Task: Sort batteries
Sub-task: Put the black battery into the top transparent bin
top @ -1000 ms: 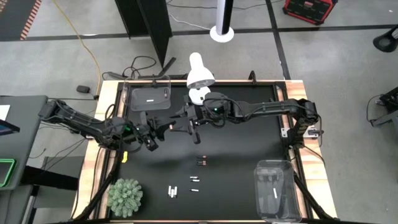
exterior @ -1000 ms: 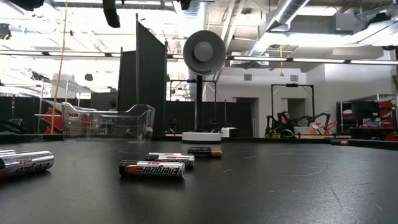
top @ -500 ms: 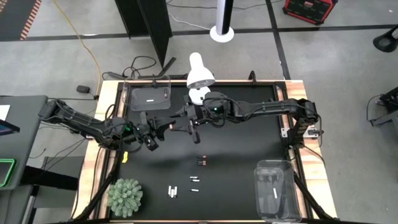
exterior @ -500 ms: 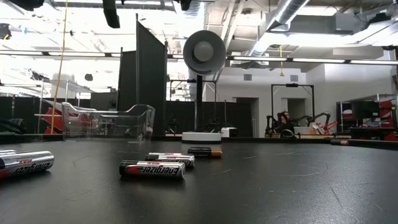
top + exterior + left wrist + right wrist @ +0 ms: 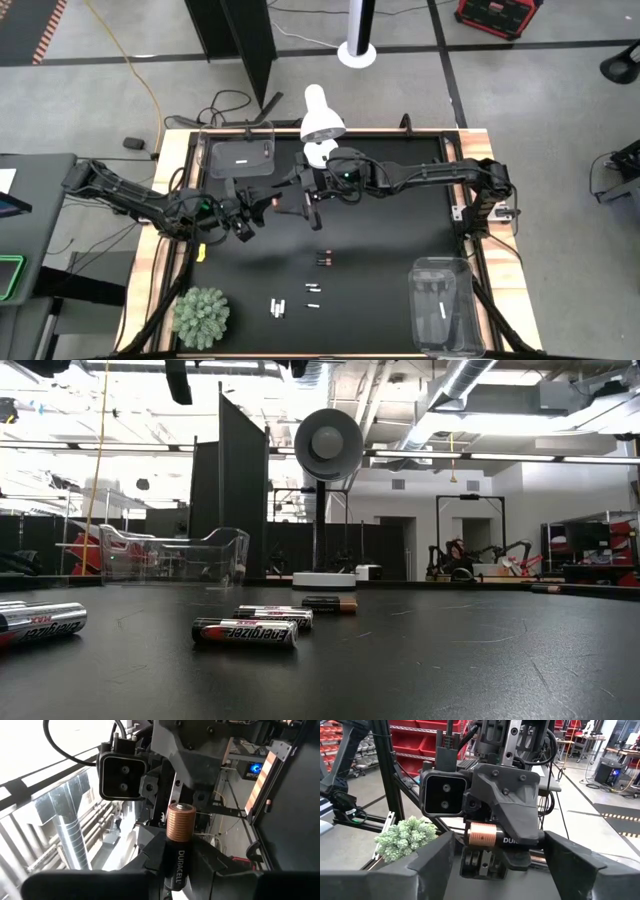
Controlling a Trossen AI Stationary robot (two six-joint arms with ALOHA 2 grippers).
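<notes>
While clamped, battery (image 5: 179, 831) facing right end effector (image 5: 308, 203).

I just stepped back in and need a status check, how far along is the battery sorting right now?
Partly done. The clear bin on the right already holds a few white batteries, and the bin at the back left looks empty. In hand: the left gripper is shut on a Duracell battery, facing the open right gripper above the table. Left: loose batteries on the mat, dark ones mid-table and pale ones nearer the front.
</notes>
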